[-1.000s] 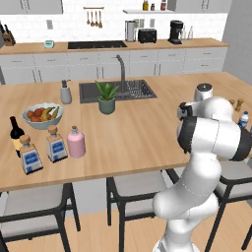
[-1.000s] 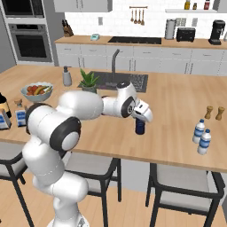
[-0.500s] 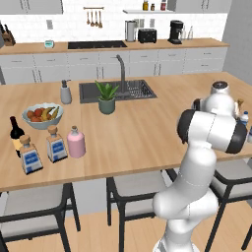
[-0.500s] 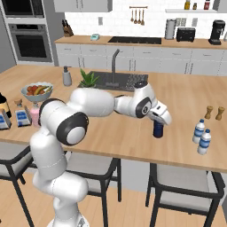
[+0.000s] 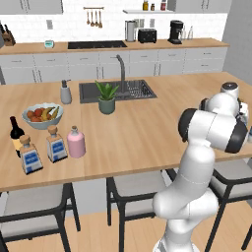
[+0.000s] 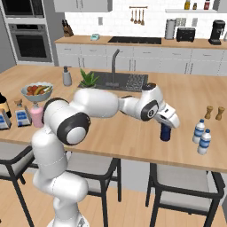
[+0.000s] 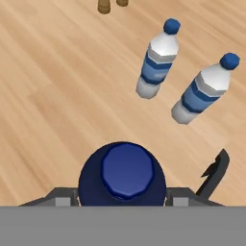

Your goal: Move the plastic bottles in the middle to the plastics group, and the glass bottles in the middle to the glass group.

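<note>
Just above the wooden bench, the navy bottle is clamped between the fingers near two blue-capped water bottles. The pink bottle stands well apart.

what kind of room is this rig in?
A rendered home kitchen, most likely. A wooden island counter with a built-in sink and stools, a cooktop and wall oven along the back wall, plus a coffee maker and toaster on the back counter.
</note>
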Available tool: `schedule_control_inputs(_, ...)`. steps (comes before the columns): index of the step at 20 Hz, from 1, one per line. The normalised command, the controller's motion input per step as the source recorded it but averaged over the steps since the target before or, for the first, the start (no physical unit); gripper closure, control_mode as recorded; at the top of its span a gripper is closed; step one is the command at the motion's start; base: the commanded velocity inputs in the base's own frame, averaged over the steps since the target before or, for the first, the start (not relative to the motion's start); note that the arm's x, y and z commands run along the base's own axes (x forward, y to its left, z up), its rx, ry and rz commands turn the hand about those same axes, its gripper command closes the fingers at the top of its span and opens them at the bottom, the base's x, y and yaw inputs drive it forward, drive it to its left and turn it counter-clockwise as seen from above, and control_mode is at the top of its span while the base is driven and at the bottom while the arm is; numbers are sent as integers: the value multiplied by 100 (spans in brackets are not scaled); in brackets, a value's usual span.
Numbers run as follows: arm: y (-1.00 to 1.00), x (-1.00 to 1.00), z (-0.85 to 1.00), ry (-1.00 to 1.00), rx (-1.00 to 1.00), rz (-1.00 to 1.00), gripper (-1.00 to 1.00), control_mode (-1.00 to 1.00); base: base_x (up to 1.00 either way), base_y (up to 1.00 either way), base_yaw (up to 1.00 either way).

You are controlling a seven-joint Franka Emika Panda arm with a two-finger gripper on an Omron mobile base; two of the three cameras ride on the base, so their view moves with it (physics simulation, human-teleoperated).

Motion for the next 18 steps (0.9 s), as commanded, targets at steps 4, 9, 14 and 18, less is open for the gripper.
schedule_control_inputs(4,-37,11,0,0,2,-1,100,-100,0,0,0)
schedule_control_inputs(9,-27,0,0,0,4,-1,100,-100,0,0,0)
schedule_control_inputs(14,-24,0,0,-3,5,-4,100,-100,0,0,0)
schedule_control_inputs(18,-5,0,0,-6,1,-12,100,-100,0,0,0)
